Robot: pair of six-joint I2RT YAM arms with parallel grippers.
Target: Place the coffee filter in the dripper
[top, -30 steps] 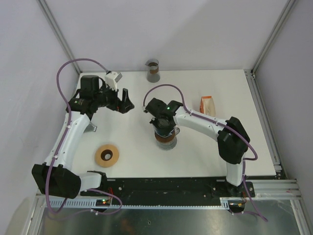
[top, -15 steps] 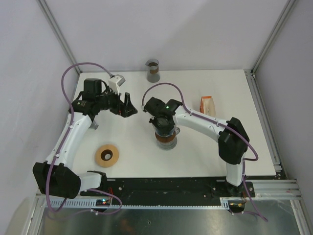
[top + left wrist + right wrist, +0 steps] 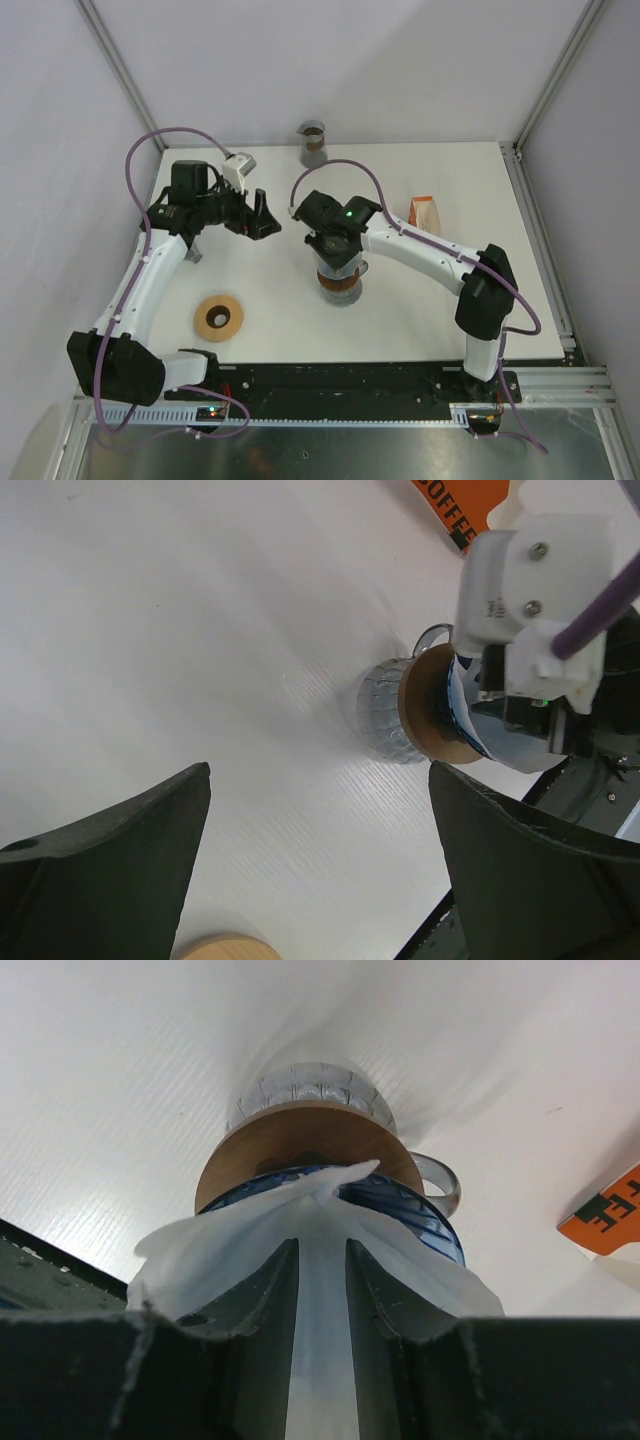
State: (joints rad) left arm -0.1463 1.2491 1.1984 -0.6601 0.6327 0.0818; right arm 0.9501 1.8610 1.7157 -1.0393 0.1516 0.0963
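The filter [image 3: 200, 1250] is draped into the dripper [image 3: 425, 1222] at centre frame, though it is not judged fully seated. The right gripper [image 3: 322, 1255] is narrowly parted astride the paper (grip cannot be told); the left gripper [image 3: 320, 780] is held spread, empty. Release and withdrawal are judged under way.

i see the white paper coffee filter [image 3: 200, 1255] sitting in the blue ribbed dripper [image 3: 410, 1210] mid-table. the round wooden ring [image 3: 219, 318] lies front-left of it, the orange coffee packet [image 3: 425, 214] behind it to the right, and 1 small glass beaker [image 3: 313, 145] at the far edge.
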